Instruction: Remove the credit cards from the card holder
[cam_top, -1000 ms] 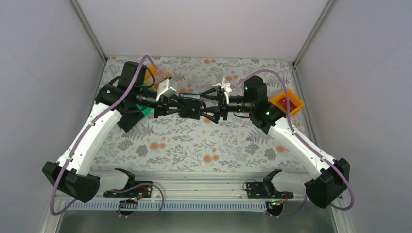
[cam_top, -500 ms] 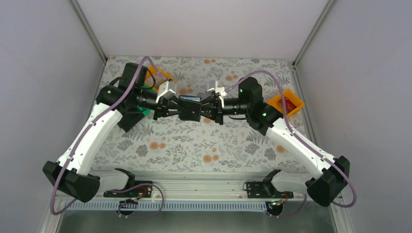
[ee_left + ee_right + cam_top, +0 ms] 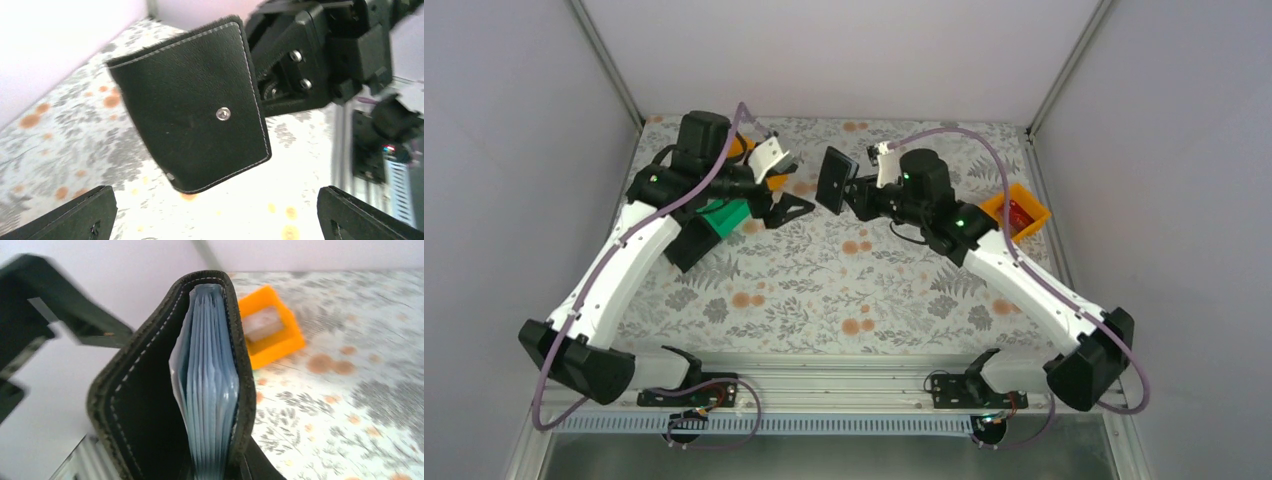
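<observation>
- No readable text, label, brand, number or sign in any view.
- Card holder [image 3: 192, 107], outer face: plain, only stitching and a metal snap stud [image 3: 223, 114], no lettering.
- Orange tray [image 3: 280, 347]: contents too blurred to read.

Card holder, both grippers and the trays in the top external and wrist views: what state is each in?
card holder: folded, held in the air, bluish sleeves inside.
right gripper: jaws shut on the card holder.
left gripper: jaws open, empty, apart from the card holder.
right orange tray: upright, holds a red item.
green tray: partly hidden, contents not visible.
</observation>
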Robot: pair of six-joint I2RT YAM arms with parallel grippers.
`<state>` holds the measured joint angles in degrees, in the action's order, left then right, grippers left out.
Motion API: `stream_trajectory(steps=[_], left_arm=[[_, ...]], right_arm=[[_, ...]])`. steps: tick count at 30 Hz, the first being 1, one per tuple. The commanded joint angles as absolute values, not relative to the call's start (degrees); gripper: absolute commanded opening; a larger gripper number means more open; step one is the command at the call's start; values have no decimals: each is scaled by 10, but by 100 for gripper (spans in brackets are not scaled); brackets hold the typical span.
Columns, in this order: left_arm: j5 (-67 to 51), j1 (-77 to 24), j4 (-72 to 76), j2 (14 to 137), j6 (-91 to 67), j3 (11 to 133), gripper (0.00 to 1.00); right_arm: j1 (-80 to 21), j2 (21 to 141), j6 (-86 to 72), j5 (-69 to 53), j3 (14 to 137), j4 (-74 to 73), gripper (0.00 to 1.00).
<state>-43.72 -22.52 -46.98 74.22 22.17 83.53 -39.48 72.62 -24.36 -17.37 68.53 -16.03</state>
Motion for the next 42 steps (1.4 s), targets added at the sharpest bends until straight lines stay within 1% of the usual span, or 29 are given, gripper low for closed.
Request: stream_trajectory(steps=[1, 5, 8, 16, 21, 29, 30, 32, 34, 38, 42], left_arm=[[-303, -245, -443, 789, 152, 880, 100], [-264, -295, -447, 814, 155, 897, 100], [-227, -314, -439, 821, 161, 888, 100], [-92, -329, -420, 834, 175, 875, 100], [-71, -336, -429, 840, 193, 868, 100], [-5, -325, -431, 823, 216, 861, 100], [-31, -315, -442, 824, 215, 867, 100], [-123, -284, -468, 825, 212, 884, 100], [-197, -262, -484, 821, 214, 889, 96], [-237, -258, -487, 798, 234, 873, 87], [-270, -255, -490, 773, 242, 874, 74]], right_arm=[[-422, 764, -365, 0, 737, -210, 4], [-446, 783, -391, 51, 754, -203, 4], [-458, 791, -402, 58, 758, -198, 4], [-465, 798, -398, 18, 764, -199, 4], [-465, 792, -394, -4, 771, -200, 4], [-465, 767, -375, -16, 773, -215, 4], [-464, 768, -360, -24, 777, -221, 4], [-464, 772, -334, -43, 790, -238, 4], [-464, 775, -305, -61, 800, -255, 4], [-463, 763, -262, -100, 806, -259, 4], [-461, 748, -232, -140, 804, -251, 4]])
